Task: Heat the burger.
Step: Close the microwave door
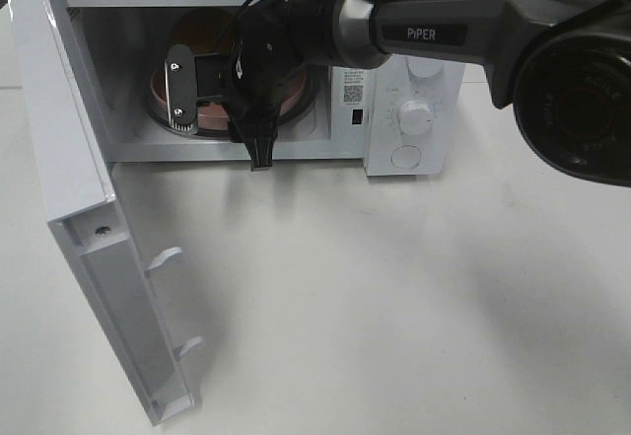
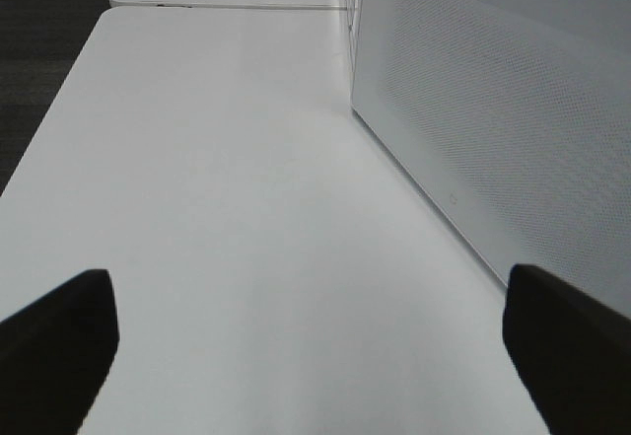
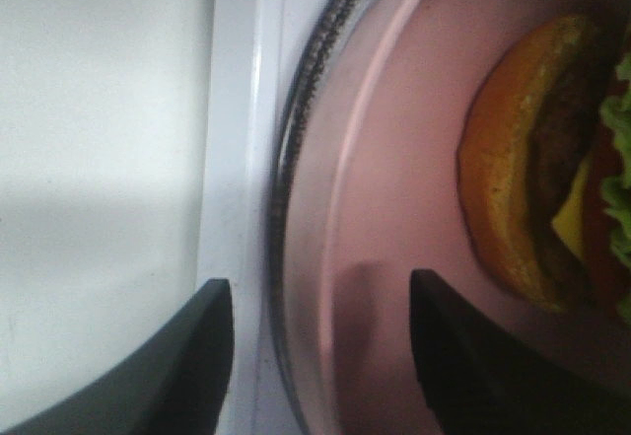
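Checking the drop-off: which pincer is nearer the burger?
Right. The right pincer is inside the microwave, open astride the plate rim with the burger just beside it. The left pincer is outside, open over the table by the door.

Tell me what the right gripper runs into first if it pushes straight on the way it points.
Probably the pink plate: its rim runs between the open jaws of the right gripper, atop the glass turntable. The burger sits off to one side of that line. Depth is unclear.
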Controlling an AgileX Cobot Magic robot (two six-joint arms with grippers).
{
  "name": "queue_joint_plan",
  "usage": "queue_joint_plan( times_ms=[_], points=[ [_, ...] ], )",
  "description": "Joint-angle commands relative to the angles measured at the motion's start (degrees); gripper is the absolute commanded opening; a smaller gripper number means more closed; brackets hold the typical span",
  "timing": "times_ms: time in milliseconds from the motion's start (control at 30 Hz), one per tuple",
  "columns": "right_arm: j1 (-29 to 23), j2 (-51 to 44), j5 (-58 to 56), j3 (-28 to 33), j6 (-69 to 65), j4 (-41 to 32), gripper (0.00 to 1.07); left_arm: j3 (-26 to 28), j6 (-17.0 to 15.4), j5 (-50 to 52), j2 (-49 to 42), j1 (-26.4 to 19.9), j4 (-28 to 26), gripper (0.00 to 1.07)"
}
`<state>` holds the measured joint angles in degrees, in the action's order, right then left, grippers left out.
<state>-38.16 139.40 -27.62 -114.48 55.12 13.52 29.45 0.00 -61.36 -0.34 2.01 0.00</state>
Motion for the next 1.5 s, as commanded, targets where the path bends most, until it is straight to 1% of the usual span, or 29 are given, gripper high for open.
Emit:
queue_joint_plan(
  times_ms=[33,67,100,133,167,200,233,300,567,633,667,700,833,900,933,967,1000,1067,1100,1200,1333,1367,1400,1467,1500],
  points=[
    [0.2,-0.7,2.6,2.6,-0.5,-0.9,0.61,0.1,0.0,0.1,-0.9,-0.2,-0.3,0.98],
    [0.2,-0.7,2.6,2.6,-0.5,-0.9,0.61,0.1,0.0,0.1,-0.9,-0.2,-0.3,0.98],
    [0.2,-0.7,3.5,3.3,-0.5,-1.1,0.67,0.1,0.0,0.1,-0.9,-0.2,-0.3,0.98],
    [0.2,-0.7,3.5,3.3,-0.5,-1.1,0.67,0.1,0.0,0.1,-0.9,-0.2,-0.3,0.98],
    [0.2,-0.8,3.9,3.5,-0.6,-1.1,0.69,0.1,0.0,0.1,-0.9,-0.2,-0.3,0.98],
    [0.2,-1.3,4.4,4.0,-0.9,-1.1,0.75,0.1,0.0,0.1,-0.9,-0.2,-0.3,0.98],
    [0.2,-1.3,4.4,4.0,-0.9,-1.1,0.75,0.1,0.0,0.1,-0.9,-0.2,-0.3,0.98],
    [0.2,-2.7,5.9,5.5,-0.9,-1.1,0.81,0.1,0.0,0.1,-0.9,-0.2,-0.3,0.98],
    [0.2,-4.5,6.1,8.1,-0.9,-1.1,0.80,0.1,0.0,0.1,-0.9,-0.2,-0.3,0.98],
    [0.2,-6.4,8.5,11.2,-0.9,-1.1,0.80,0.1,0.0,0.1,-0.9,-0.2,-0.3,0.98],
    [0.2,-6.4,8.5,11.2,-0.9,-1.1,0.80,0.1,0.0,0.1,-0.9,-0.2,-0.3,0.98],
    [0.2,-7.4,9.5,12.6,-0.9,-0.9,0.80,0.1,0.0,0.1,-0.9,-0.2,-0.3,0.98],
    [0.2,-8.9,10.7,14.7,-1.0,-0.6,0.79,0.1,0.0,0.1,-0.9,-0.2,-0.3,0.98],
    [0.2,-10.5,11.9,16.9,-1.7,-0.5,0.79,0.1,0.0,0.1,-0.9,-0.2,-0.3,0.98],
    [0.2,-10.5,11.9,16.9,-1.7,-0.5,0.79,0.1,0.0,0.1,-0.9,-0.2,-0.3,0.98],
    [0.2,-11.5,12.9,18.4,-2.8,0.1,0.79,0.1,0.0,0.1,-0.9,-0.2,-0.3,0.98],
    [0.2,-11.5,12.9,18.4,-2.8,0.1,0.79,0.1,0.0,0.1,-0.9,-0.2,-0.3,0.98],
    [0.2,-13.1,14.6,20.7,-5.3,2.5,0.79,0.1,0.0,0.1,-0.9,-0.2,-0.3,0.98],
    [0.2,-13.1,14.6,20.7,-5.3,2.5,0.79,0.1,0.0,0.1,-0.9,-0.2,-0.3,0.98],
    [0.2,-15.0,15.0,23.3,-8.3,4.1,0.78,0.1,0.0,0.1,-0.9,-0.2,-0.3,0.98],
    [0.2,-16.5,15.4,25.3,-9.2,4.1,0.77,0.1,0.0,0.1,-0.9,-0.2,-0.3,0.98],
    [0.2,-17.7,16.3,27.0,-9.4,4.1,0.76,0.1,0.0,0.1,-0.9,-0.2,-0.3,0.98],
    [0.2,-17.7,16.3,27.0,-9.4,4.1,0.76,0.1,0.0,0.1,-0.9,-0.2,-0.3,0.98],
    [0.2,-19.3,17.5,29.2,-9.6,4.1,0.76,0.1,0.0,0.1,-0.9,-0.2,-0.3,0.98],
    [0.2,-19.3,17.5,29.2,-9.6,4.1,0.76,0.1,0.0,0.1,-0.9,-0.2,-0.3,0.98]
  ],
)
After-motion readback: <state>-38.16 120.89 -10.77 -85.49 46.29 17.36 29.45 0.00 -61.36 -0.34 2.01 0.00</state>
